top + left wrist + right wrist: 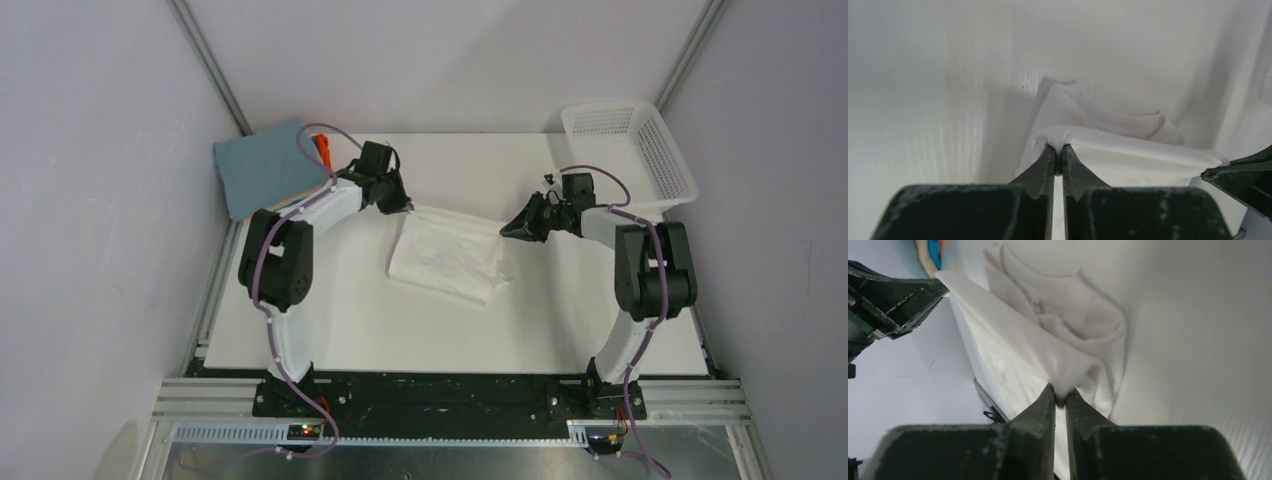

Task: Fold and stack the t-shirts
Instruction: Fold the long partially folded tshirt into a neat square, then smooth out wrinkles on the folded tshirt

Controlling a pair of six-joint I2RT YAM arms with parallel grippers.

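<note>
At the far left corner of the table a folded blue-grey t-shirt lies flat, its outer side reaching the table's left edge. A sliver of an orange shirt shows at its right border, just behind my left arm.

My left gripper is clenched on one corner of the white t-shirt, the fingertips pinched tight with cloth bulging around them. From there the shirt's top edge runs taut and lifted to my right gripper, which is clamped on the other corner in the same way. Below that raised edge the rest of the white cloth sags and bunches on the table, near the middle, its near edge lying crooked.

Bare table lies in front of the shirt toward my bases, and on both sides of it. At the far right corner sits a white mesh basket, well apart from the shirt, close behind my right arm.
</note>
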